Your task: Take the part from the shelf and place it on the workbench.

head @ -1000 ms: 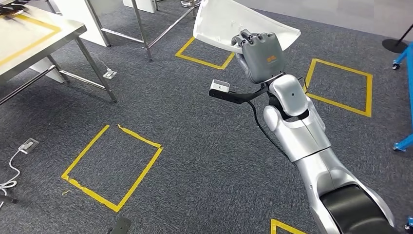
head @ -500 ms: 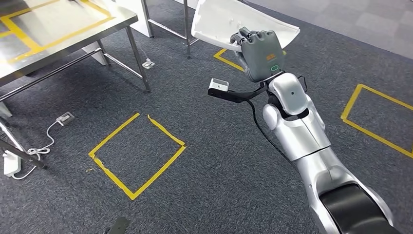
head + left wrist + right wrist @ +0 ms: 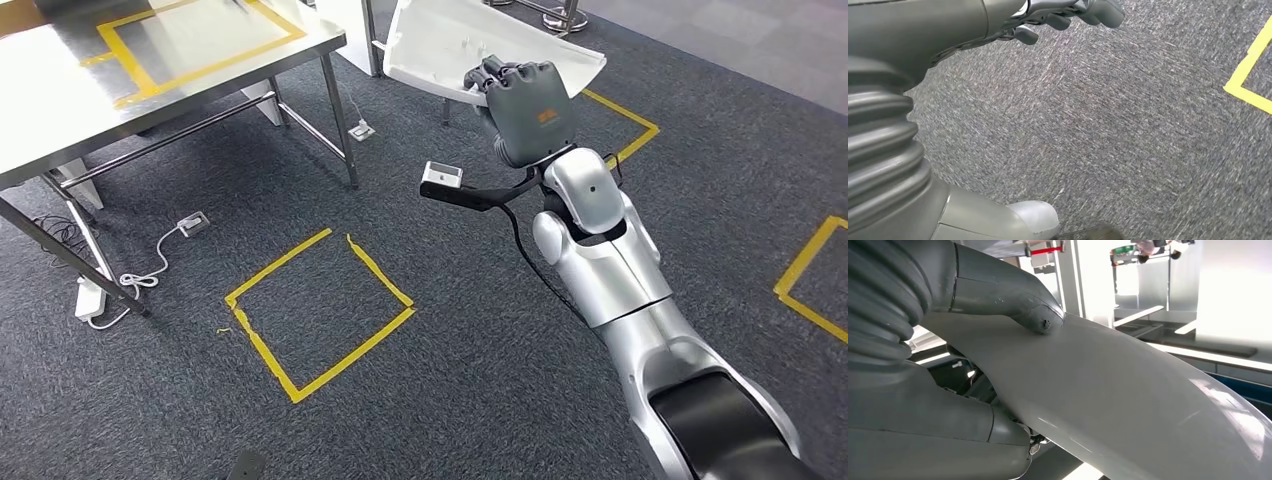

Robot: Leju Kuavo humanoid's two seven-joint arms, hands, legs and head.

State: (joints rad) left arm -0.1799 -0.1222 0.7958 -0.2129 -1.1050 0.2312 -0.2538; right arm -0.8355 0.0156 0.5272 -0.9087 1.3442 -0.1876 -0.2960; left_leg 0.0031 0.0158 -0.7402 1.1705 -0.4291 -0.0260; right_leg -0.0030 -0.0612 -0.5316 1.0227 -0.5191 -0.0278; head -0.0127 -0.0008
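Dark grey carpet [image 3: 480, 340] covers the floor, marked with squares of yellow tape [image 3: 320, 310]; a second taped outline lies at the far right edge and another behind the raised arm. A stainless-steel worktop [image 3: 60, 130] stands at the upper left on thin metal legs, its top carrying a yellow taped rectangle. Beneath it a white cable [image 3: 140, 275] runs across the carpet to a small socket box (another box sits further back, by the far leg).

The right hand [image 3: 528, 108] is raised well above the carpet, beside the worktop but apart from it, and grips the white curved panel [image 3: 450, 45]. In the right wrist view the thumb presses on the panel's [image 3: 1128, 400] smooth upper face while the fingers [image 3: 938, 435] wrap underneath, so the part is clamped between them.

The left hand [image 3: 1063, 12] hangs over bare carpet with its fingers extended and open, holding nothing.

Compared with half a second ago, the whole scene has swung: the worktop and taped squares sit further right in the head view, which is the camera turning. The hand's hold on the panel looks unchanged.
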